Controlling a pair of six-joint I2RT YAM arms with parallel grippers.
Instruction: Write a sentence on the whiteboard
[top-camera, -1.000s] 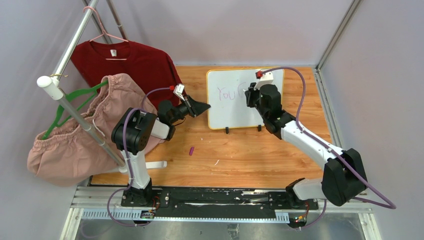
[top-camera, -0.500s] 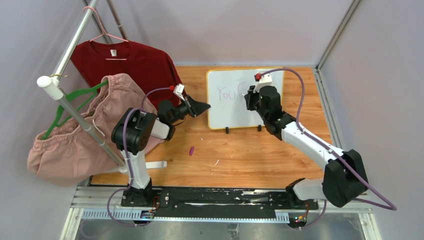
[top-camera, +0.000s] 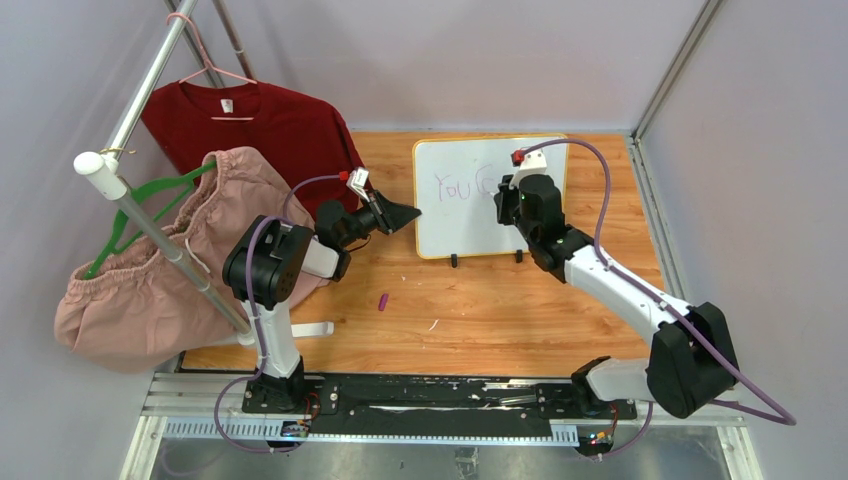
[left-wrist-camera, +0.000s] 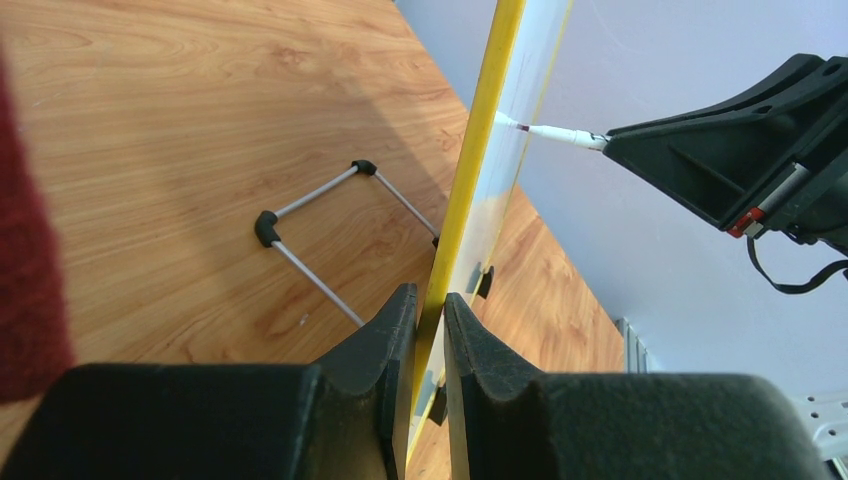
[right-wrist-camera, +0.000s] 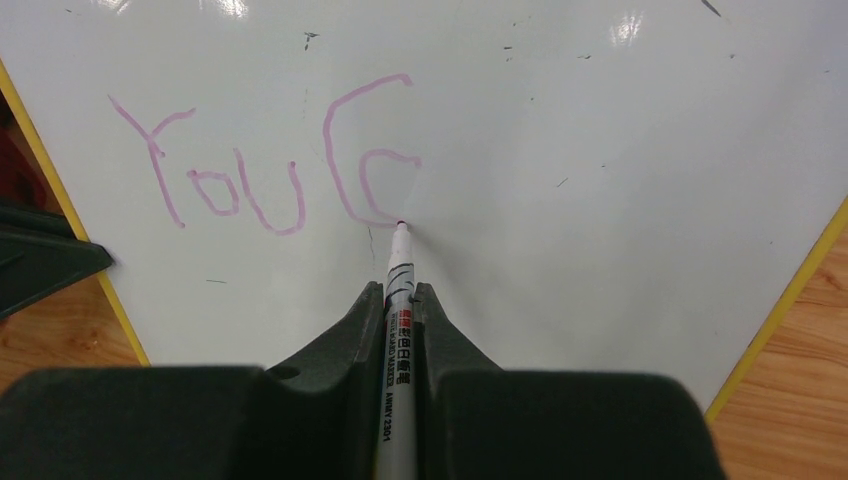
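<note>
From above, the board stands propped at the back middle of the table, its two black feet on the wood, and I reach it from both sides: my left gripper at its left edge, my right gripper over its face, just right of the purple writing. That view is too distant to show how either hand is set. My left wrist camera looks along the board edge-on: my two fingers are closed almost together with the yellow frame pinched between them, on the lower part of that edge, and behind the board a thin wire stand rests on the table. Higher up it also shows the white pen sticking out of my right gripper, its dark tip touching the board's face. My right wrist camera shows what neither other view does: the letters read "You", then a large C with a smaller curve inside it, and the pen tip sits at the lower end of that inner curve. There my fingers are clamped on the pen's barrel, printed label up. The top view takes in the rest: a small purple piece lying on the table well in front of the board, and to the left a red shirt and a pink garment on hangers by a slanted rail
</note>
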